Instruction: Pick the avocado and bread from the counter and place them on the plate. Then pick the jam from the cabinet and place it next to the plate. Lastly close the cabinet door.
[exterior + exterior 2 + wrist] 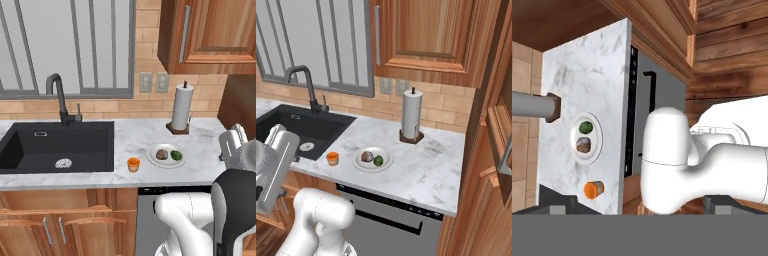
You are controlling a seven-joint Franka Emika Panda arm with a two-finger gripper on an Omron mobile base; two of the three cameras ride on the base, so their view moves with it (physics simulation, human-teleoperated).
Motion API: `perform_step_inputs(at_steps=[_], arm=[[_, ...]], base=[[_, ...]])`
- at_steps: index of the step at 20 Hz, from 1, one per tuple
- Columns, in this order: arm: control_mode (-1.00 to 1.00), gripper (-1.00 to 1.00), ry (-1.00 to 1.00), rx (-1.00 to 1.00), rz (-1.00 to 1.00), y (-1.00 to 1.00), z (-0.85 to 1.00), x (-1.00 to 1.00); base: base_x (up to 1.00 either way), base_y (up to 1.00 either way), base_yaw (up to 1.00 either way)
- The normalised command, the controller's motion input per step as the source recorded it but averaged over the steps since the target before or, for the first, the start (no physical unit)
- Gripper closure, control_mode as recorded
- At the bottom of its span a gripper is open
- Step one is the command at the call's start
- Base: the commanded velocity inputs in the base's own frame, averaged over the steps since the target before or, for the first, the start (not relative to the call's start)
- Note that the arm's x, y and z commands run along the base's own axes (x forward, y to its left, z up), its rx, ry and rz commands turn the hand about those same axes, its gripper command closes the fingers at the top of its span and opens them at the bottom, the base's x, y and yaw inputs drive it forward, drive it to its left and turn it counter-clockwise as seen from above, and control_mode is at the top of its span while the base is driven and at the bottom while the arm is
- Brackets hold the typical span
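On the veined marble counter the round shallow white plate holds the rough brown bread and the smooth green avocado side by side. The squat orange jam stands upright just beside the plate. The gripper stands spread apart, holding nothing.

Kitchen backdrop: tan brick wall; grey-framed window above black sink with dark faucet; two wall outlets; paper towel roll at rear edge; grey dishwasher below.
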Motion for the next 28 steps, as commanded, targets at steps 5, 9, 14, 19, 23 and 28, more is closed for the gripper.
perform_step_inputs(at_steps=[5,9,14,19,23,28], arm=[[1.0,-1.0,0.0,0.0,0.0,0.0,0.0,0.0],[1.0,-1.0,0.0,0.0,0.0,0.0,0.0,0.0],[1.0,-1.0,0.0,0.0,0.0,0.0,0.0,0.0],[1.0,-1.0,0.0,0.0,0.0,0.0,0.0,0.0],[1.0,-1.0,0.0,0.0,0.0,0.0,0.0,0.0],[1.0,-1.0,0.0,0.0,0.0,0.0,0.0,0.0]], base=[[-0.35,0.0,0.0],[-0.22,-0.08,0.0],[-0.33,-0.24,0.0],[-0.52,-0.35,0.0],[-0.51,-0.33,-0.01],[-0.47,-0.31,-0.01]])
